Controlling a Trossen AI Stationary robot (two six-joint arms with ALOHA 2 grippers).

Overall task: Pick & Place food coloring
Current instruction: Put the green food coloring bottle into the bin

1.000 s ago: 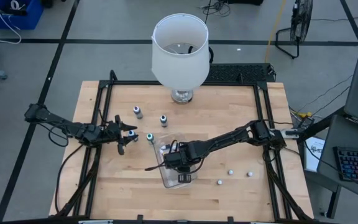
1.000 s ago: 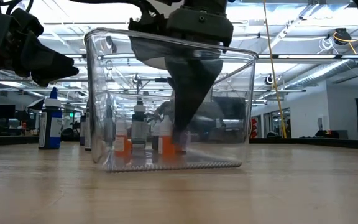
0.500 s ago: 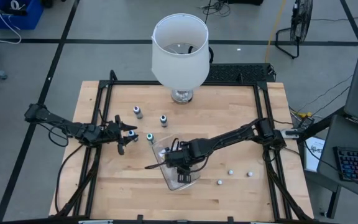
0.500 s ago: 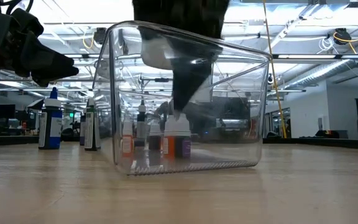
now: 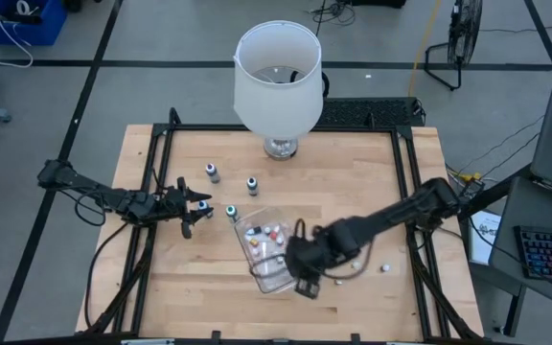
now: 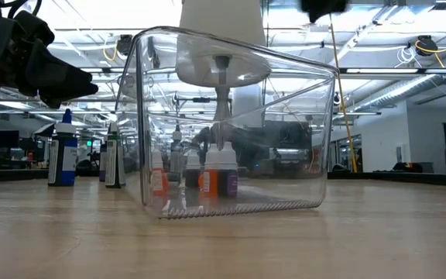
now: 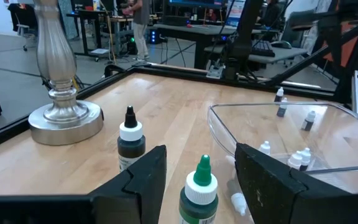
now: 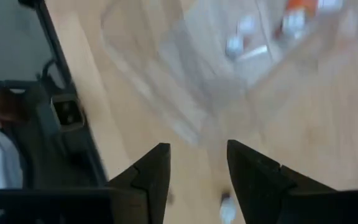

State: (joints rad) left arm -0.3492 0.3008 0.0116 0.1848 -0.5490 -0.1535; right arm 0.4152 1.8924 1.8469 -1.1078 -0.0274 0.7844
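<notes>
The clear tray [image 5: 262, 251] stands askew at mid-table, with several food coloring bottles [image 6: 215, 178] upright on its floor. My right gripper [image 5: 305, 283] hangs open and empty above the tray's near right corner; its wrist view shows the blurred tray [image 8: 185, 74] below. My left gripper [image 5: 197, 205] hovers level and open left of the tray. A green-capped bottle [image 7: 199, 186] stands on the table just beyond its fingertips, touching neither. Two more bottles [image 5: 213, 172] [image 5: 252, 184] stand behind it.
A big white lamp [image 5: 276, 77] stands at the table's far middle, its metal base [image 7: 61, 118] near the loose bottles. Three small bottles [image 5: 356, 264] [image 5: 385, 267] [image 5: 338, 282] stand on the bare wood right of the tray. Black frame rails run along both table sides.
My right gripper has risen out of the tray and swung toward the table's near right, rolling as it went. The bottles stay inside, some standing, others on their sides. At the start of the second the tray turned about on the table; since then it has kept still.
</notes>
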